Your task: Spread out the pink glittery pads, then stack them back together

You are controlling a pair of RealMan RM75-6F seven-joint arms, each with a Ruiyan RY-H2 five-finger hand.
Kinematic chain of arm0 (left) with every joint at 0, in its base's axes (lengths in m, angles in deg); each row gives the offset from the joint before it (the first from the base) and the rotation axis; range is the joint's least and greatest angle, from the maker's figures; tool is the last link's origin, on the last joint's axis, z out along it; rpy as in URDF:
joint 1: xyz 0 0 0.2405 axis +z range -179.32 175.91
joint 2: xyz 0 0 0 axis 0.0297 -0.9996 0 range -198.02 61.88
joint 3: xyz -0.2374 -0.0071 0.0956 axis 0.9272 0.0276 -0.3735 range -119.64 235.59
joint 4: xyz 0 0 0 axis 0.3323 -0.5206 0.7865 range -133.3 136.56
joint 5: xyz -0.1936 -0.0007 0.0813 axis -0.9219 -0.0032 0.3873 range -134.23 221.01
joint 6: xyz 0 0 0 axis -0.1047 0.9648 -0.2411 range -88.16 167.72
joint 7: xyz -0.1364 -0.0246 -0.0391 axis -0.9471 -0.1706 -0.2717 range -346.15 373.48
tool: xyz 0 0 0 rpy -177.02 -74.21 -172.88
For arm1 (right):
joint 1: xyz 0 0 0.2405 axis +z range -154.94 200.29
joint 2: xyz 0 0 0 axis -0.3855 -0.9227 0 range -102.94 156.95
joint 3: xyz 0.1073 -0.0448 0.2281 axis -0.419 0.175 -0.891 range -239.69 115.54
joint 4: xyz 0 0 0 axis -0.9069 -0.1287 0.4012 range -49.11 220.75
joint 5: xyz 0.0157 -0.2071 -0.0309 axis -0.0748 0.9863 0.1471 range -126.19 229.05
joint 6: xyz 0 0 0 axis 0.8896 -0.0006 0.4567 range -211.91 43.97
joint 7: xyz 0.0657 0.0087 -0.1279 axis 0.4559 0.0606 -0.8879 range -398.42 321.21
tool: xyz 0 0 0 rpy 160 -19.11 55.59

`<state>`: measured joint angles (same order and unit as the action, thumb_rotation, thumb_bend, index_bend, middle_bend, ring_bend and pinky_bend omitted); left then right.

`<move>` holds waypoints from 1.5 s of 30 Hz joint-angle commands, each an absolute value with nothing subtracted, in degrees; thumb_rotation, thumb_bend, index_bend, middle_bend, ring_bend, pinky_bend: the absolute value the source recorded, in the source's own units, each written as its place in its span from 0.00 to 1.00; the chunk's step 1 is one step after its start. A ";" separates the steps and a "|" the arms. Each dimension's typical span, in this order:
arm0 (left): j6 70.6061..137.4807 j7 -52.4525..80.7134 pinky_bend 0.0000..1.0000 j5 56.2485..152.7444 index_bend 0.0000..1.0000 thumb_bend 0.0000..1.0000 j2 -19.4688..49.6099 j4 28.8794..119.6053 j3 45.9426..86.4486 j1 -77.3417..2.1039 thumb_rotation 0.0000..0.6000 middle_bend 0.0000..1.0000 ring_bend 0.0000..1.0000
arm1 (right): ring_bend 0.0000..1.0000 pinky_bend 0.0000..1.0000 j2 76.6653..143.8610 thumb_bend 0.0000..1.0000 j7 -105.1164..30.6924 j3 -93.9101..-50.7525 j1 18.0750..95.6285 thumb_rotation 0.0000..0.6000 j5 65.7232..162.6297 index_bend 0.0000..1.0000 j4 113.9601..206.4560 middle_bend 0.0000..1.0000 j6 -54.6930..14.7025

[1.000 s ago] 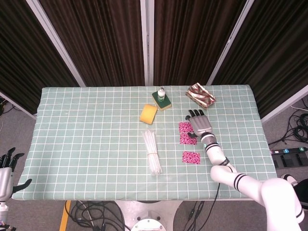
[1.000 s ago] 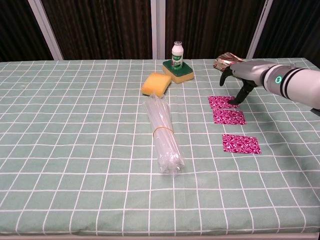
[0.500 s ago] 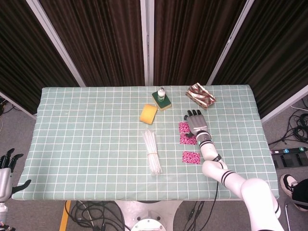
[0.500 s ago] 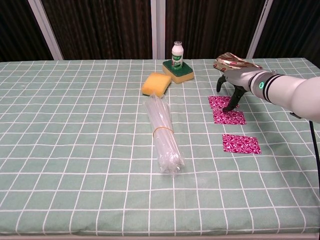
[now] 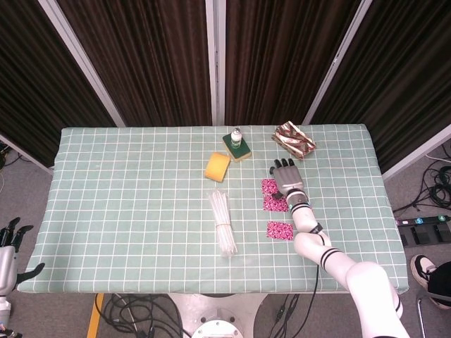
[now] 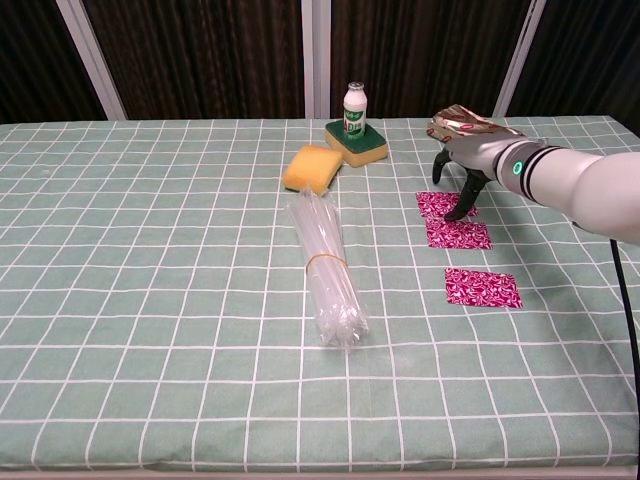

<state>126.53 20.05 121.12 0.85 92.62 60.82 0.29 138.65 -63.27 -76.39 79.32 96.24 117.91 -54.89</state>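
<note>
Three pink glittery pads lie apart in a column right of the table's middle: a far pad (image 6: 436, 203) (image 5: 269, 186), a middle pad (image 6: 458, 234) (image 5: 275, 204) just touching it, and a near pad (image 6: 483, 287) (image 5: 280, 230) set apart. My right hand (image 6: 465, 165) (image 5: 284, 176) hovers over the far pad, fingers spread and pointing down, one fingertip touching the pad's near edge. It holds nothing. My left hand (image 5: 10, 248) hangs off the table's front left corner, fingers apart and empty.
A bundle of clear tubes (image 6: 328, 265) lies mid-table. Behind it are a yellow sponge (image 6: 312, 167) and a green sponge (image 6: 357, 141) with a small bottle (image 6: 353, 105) on it. A shiny snack packet (image 5: 294, 139) lies just behind my right hand.
My right hand has shifted left and slightly back, and come down a little. The left hand has hardly moved. The pads have not moved.
</note>
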 commanded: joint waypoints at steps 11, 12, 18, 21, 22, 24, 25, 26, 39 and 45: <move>126.30 19.90 0.17 121.00 0.27 0.13 0.93 92.40 60.87 0.25 1.00 0.18 0.15 | 0.00 0.00 140.68 0.12 -62.83 -77.33 79.32 0.87 97.53 0.31 114.29 0.07 -55.92; 126.34 19.89 0.17 121.01 0.27 0.13 0.93 92.41 60.86 0.28 1.00 0.18 0.15 | 0.00 0.00 140.77 0.12 -62.76 -77.41 79.31 0.88 97.66 0.32 114.19 0.08 -55.92; 126.35 19.79 0.17 121.04 0.27 0.13 0.99 92.29 60.78 0.37 1.00 0.18 0.15 | 0.00 0.00 141.24 0.12 -62.30 -77.83 79.06 0.94 98.61 0.39 113.77 0.10 -55.66; 126.31 19.77 0.17 121.11 0.27 0.13 1.04 92.18 60.77 0.34 1.00 0.18 0.15 | 0.00 0.00 141.46 0.12 -62.31 -78.02 78.92 0.96 98.93 0.41 113.46 0.11 -55.52; 126.35 19.71 0.17 121.14 0.27 0.13 1.04 92.15 60.77 0.37 1.00 0.18 0.15 | 0.00 0.00 141.53 0.12 -62.29 -78.13 78.86 0.97 99.07 0.41 113.42 0.11 -55.31; 126.43 19.62 0.17 121.13 0.27 0.13 1.04 92.11 60.80 0.42 1.00 0.18 0.15 | 0.00 0.00 141.45 0.12 -62.06 -78.38 78.75 0.98 99.32 0.41 113.67 0.11 -54.90; 126.45 19.59 0.17 121.11 0.27 0.13 1.06 92.09 60.81 0.44 1.00 0.18 0.15 | 0.00 0.00 141.19 0.12 -61.83 -78.52 78.67 0.98 99.61 0.41 114.14 0.11 -54.59; 126.42 19.58 0.17 121.09 0.27 0.13 1.07 92.07 60.80 0.44 1.00 0.18 0.15 | 0.00 0.00 140.91 0.12 -61.65 -78.65 78.63 0.98 99.86 0.41 114.64 0.11 -54.26; 126.20 19.01 0.17 121.82 0.27 0.13 1.34 91.52 61.05 -0.11 1.00 0.18 0.15 | 0.00 0.00 127.41 0.12 -66.55 -77.55 71.23 0.98 99.63 0.40 139.30 0.11 -42.52; 125.80 18.55 0.17 122.20 0.27 0.13 1.48 91.10 61.18 -0.60 1.00 0.18 0.15 | 0.00 0.00 119.53 0.12 -71.83 -74.96 66.38 0.98 94.92 0.37 156.45 0.10 -35.76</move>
